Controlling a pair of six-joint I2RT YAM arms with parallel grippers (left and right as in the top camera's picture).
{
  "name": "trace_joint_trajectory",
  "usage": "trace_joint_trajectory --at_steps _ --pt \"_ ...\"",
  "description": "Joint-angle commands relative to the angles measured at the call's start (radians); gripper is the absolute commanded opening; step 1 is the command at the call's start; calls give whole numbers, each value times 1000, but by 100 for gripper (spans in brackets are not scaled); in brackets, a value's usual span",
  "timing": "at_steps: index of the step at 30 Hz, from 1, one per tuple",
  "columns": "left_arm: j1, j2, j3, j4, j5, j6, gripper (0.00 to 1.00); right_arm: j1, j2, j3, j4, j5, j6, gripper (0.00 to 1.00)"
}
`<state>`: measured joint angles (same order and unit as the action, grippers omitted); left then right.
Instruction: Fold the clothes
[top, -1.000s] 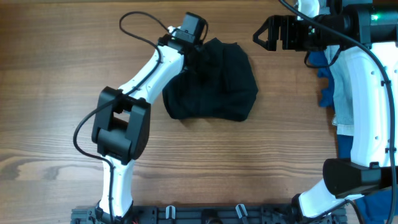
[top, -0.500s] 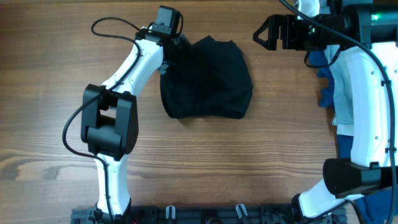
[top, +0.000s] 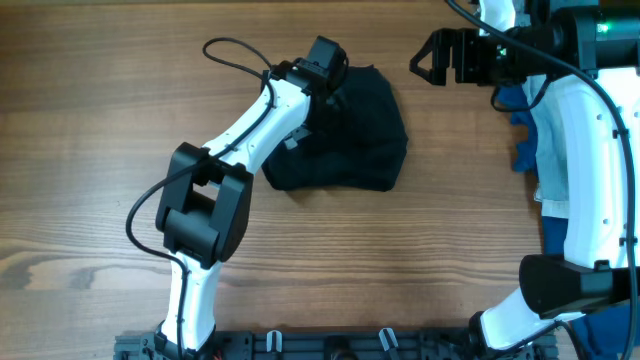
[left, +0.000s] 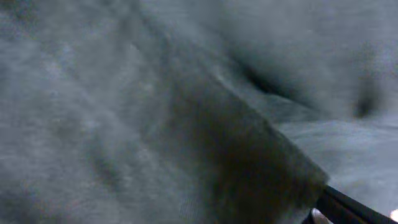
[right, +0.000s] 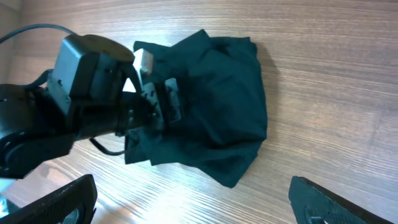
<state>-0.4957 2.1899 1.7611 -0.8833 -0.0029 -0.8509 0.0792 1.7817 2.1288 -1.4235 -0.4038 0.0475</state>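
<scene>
The clothes (top: 355, 130) are one black garment lying bunched on the wooden table at the upper middle; the right wrist view shows the clothes (right: 211, 106) too. My left gripper (top: 335, 78) sits low over the garment's upper left part. From the right wrist view, the left gripper (right: 158, 93) has its jaws apart above the fabric. Dark cloth (left: 155, 112) fills the left wrist view, with one finger (left: 348, 208) at the lower right corner. My right gripper (top: 425, 55) hovers to the right of the garment, open and empty (right: 199, 205).
A light blue garment (top: 545, 165) and a royal blue cloth (top: 515, 95) lie at the table's right edge, under the right arm. More blue cloth (top: 600, 335) shows at the lower right. A black rail (top: 330, 345) runs along the front edge.
The left arm swung left, then back right over the garment's upper left part. Its jaws came apart and let go of the cloth. The right arm stayed put.
</scene>
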Motion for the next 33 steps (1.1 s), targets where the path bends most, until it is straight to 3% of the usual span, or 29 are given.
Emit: trace_joint_trajectory --at_steps 1,5,9,14,18,27,33 --pt "29 -16 16 -15 -32 13 100 2 -12 3 -8 42 8 100" --pt "80 -16 16 -11 -37 13 100 2 -13 3 -13 42 8 100" --pt "138 -16 16 -10 -79 89 100 2 -13 3 -13 42 5 100" --pt "185 -48 16 -83 -249 89 100 2 -13 3 -13 42 1 100" --pt "202 -74 16 -90 -234 114 100 2 -13 3 -7 42 1 100" --pt "27 -238 54 -87 -185 114 100 2 -13 3 -3 38 -12 100" --pt "-128 -210 54 -66 -167 145 100 2 -13 3 -14 14 -18 100"
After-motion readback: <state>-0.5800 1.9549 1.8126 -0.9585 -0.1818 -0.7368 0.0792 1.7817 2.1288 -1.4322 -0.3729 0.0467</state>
